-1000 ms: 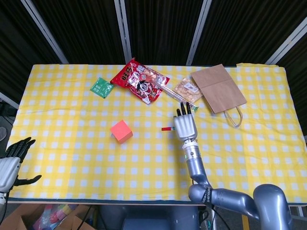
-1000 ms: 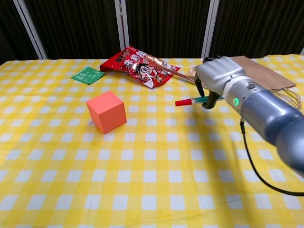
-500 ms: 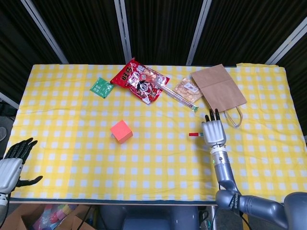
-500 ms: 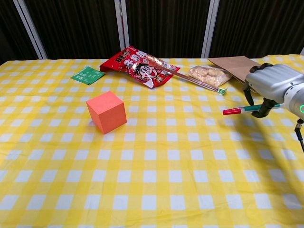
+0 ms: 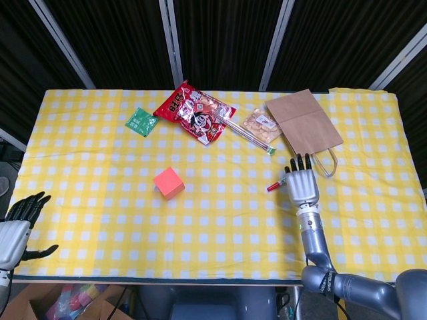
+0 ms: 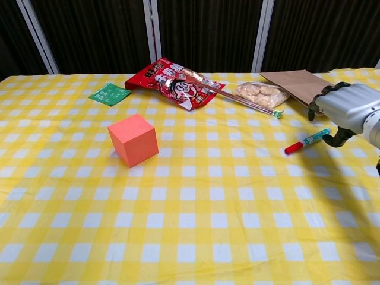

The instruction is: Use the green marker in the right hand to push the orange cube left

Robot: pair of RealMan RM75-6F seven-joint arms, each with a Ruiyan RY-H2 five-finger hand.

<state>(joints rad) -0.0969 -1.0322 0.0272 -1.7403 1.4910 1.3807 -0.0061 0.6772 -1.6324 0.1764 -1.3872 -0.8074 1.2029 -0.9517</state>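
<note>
Robot hand [image 6: 347, 113] beside green marker [image 6: 307, 141] — on the table.

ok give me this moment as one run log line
green marker on table beside right hand, red cap left | orange cube apart from marker, not touched | left hand open at table's left edge | no push under way

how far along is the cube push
Done: the right hand has let go of the green marker, red cap pointing left. In hand: nothing is pushing now; the marker's tip sits well to the right of the orange cube, with bare cloth between. Left: draw the right hand away, leaving the marker on the table. The left hand idles at the table's near-left edge.
</note>
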